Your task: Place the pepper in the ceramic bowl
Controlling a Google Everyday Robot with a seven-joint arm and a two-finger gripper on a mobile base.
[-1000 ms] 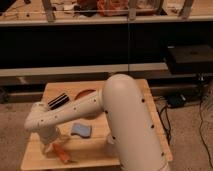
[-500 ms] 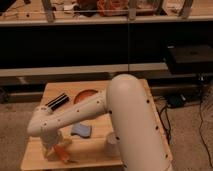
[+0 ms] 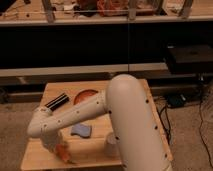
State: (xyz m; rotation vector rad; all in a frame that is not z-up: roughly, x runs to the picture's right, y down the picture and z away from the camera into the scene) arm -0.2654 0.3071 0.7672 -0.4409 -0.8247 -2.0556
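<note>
The small orange pepper [image 3: 64, 153] lies on the wooden table [image 3: 125, 87] near its front left corner. My gripper [image 3: 56, 145] hangs at the end of the white arm, right at the pepper and touching or just above it. The arm hides part of it. The orange-red ceramic bowl [image 3: 84, 95] sits toward the back of the table, partly hidden behind my forearm, well away from the pepper.
A blue-grey sponge pad [image 3: 81, 131] lies mid-table. A white paper cup [image 3: 110, 146] stands at the front edge beside my arm. A black oblong object [image 3: 56, 101] lies at the back left. Dark shelving stands behind the table, and cables and a black box lie to the right.
The bulky upper arm has shifted slightly to the right. The gripper has stayed low at the pepper, and the pepper has not visibly moved.
</note>
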